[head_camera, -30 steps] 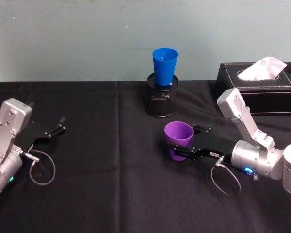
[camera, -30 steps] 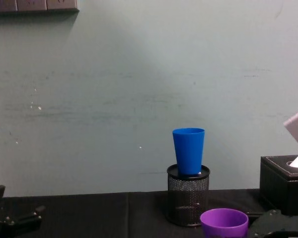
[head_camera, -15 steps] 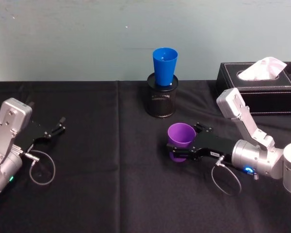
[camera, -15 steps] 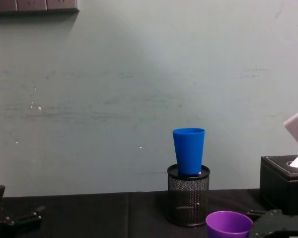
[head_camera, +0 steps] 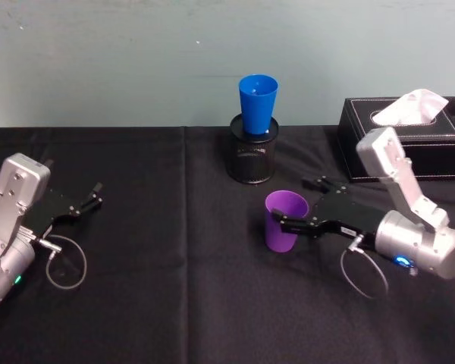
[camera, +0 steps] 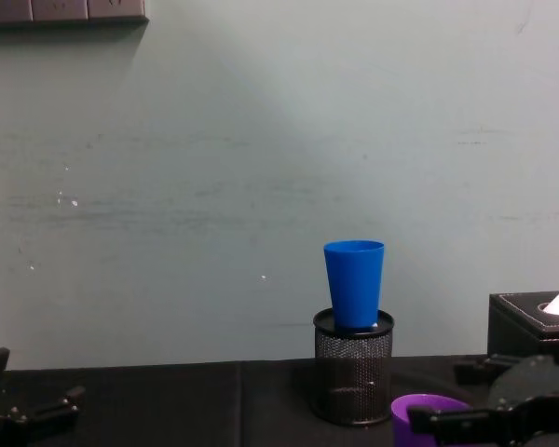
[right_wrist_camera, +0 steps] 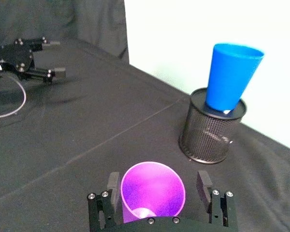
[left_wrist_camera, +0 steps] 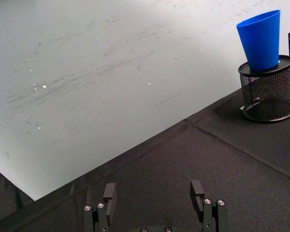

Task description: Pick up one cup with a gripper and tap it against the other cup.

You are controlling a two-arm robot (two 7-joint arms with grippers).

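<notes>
**Purple cup stands on the cloth, right fingers spread beside it**

Your black tablecloth covers the table in front of the pale wall. At the far right sits the tissue box, well back from the work. Your right gripper reaches in from the right, low over the cloth, fingers parted; in the right wrist view one finger lies on each side of the cup with a gap showing, so nothing is clamped. Your left gripper hovers above the cloth at the far left, fingers apart and holding nothing, well away from both cups. The mesh holder stands at the back centre, near the wall. The blue cup sits upright on its flat top, well above the cloth. The purple cup stands upright on the cloth, in front of the holder and slightly right of it, apart from the blue cup.
</notes>
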